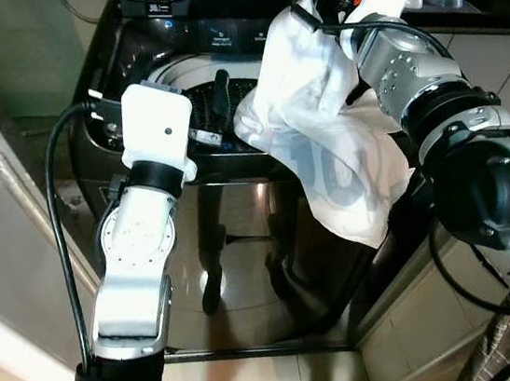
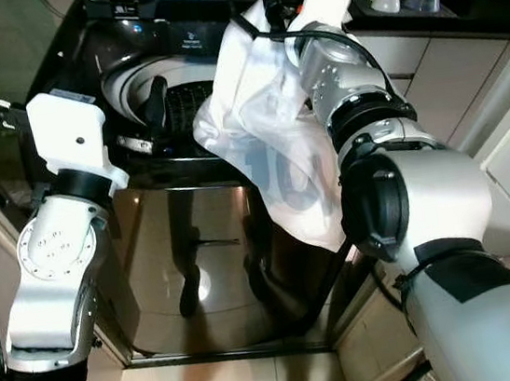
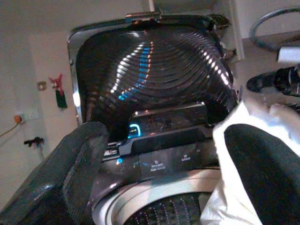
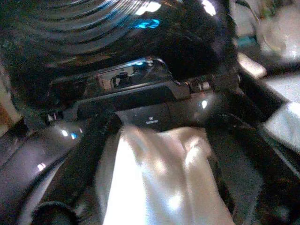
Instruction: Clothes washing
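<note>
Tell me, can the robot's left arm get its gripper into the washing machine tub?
Probably yes. The lid stands open, and the open left gripper hangs right over the tub. The white shirt hangs over the tub's right side, leaving the left free.

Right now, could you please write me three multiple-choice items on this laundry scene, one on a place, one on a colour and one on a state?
1. Where does the garment hang?
A. Over the front rim of the washing machine, by the right arm
B. On the floor
C. On the counter behind the washer

2. What colour is the garment?
A. Red
B. White with a faint blue print
C. Black

3. How does the lid of the washing machine stand?
A. Shut flat
B. Taken off and lying on the floor
C. Raised upright behind the drum

Answers:
1 A: in the head views the cloth drapes from the right gripper down across the washer's front.
2 B: the fabric is white, with pale blue marks low on it.
3 C: the left wrist view shows the lid standing above the control panel, the drum open below.
</note>
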You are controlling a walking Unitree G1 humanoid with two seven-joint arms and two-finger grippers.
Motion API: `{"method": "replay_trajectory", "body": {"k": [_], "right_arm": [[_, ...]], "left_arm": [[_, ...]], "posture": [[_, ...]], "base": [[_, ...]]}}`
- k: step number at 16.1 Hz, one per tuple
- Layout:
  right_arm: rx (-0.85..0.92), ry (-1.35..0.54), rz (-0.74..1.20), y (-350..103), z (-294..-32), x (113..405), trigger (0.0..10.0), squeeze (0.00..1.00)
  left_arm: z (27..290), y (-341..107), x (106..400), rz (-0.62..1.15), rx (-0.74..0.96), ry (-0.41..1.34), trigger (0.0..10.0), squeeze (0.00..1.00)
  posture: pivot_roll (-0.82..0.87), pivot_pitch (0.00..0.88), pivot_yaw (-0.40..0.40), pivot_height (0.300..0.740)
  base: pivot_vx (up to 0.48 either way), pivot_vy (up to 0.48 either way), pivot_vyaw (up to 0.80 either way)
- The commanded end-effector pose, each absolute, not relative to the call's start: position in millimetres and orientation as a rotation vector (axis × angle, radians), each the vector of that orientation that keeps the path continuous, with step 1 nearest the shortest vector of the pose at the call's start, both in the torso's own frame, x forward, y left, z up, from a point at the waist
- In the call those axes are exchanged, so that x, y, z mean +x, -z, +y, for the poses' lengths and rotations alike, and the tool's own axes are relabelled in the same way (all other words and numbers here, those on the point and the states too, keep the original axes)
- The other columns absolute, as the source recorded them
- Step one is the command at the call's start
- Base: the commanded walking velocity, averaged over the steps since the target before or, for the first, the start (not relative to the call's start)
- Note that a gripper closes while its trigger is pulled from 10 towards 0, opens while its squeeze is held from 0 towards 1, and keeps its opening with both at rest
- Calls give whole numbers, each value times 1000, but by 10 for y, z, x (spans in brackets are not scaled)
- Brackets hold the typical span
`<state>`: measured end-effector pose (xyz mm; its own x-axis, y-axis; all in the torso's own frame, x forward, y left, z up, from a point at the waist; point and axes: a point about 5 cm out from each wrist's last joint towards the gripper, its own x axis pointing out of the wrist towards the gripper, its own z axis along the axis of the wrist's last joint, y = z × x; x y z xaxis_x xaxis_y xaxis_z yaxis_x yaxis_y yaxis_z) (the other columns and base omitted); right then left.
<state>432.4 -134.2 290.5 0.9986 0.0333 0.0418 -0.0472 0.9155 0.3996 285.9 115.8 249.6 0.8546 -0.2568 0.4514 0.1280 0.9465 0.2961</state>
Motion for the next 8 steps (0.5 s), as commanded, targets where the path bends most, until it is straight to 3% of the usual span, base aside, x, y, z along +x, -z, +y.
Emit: {"method": "replay_trajectory", "body": {"k": [1, 2, 4, 6, 7, 8], "right_arm": [[513, 14, -6, -2832, -1450, 4322, 10000, 1000], [676, 47, 0, -2822, -1486, 4322, 10000, 1000], [744, 31, -20, -2877, -1479, 4324, 10000, 1000], [604, -9, -58, -2953, -1458, 4324, 10000, 1000], [396, -31, -145, -3079, -1455, 4316, 10000, 1000], [134, -47, -298, -3184, -1443, 4278, 10000, 0]], "left_arm": [[1143, -2492, 2855, -503, 252, 207, 10000, 0], [1156, -2485, 2854, -498, 241, 198, 10000, 0], [1158, -2480, 2852, -495, 236, 196, 10000, 0], [1156, -2466, 2857, -489, 233, 197, 10000, 0], [1143, -2460, 2862, -487, 238, 196, 10000, 0], [1137, -2443, 2866, -478, 250, 191, 10000, 0]], "posture": [[120, 0, -114, 740], [123, 0, -118, 740], [124, 0, -118, 740], [112, 0, -117, 740], [110, 0, -121, 740], [91, 0, -116, 740]], "base": [[0, 0, 0], [0, 0, 0], [0, 0, 0], [0, 0, 0], [0, 0, 0], [0, 0, 0]]}}
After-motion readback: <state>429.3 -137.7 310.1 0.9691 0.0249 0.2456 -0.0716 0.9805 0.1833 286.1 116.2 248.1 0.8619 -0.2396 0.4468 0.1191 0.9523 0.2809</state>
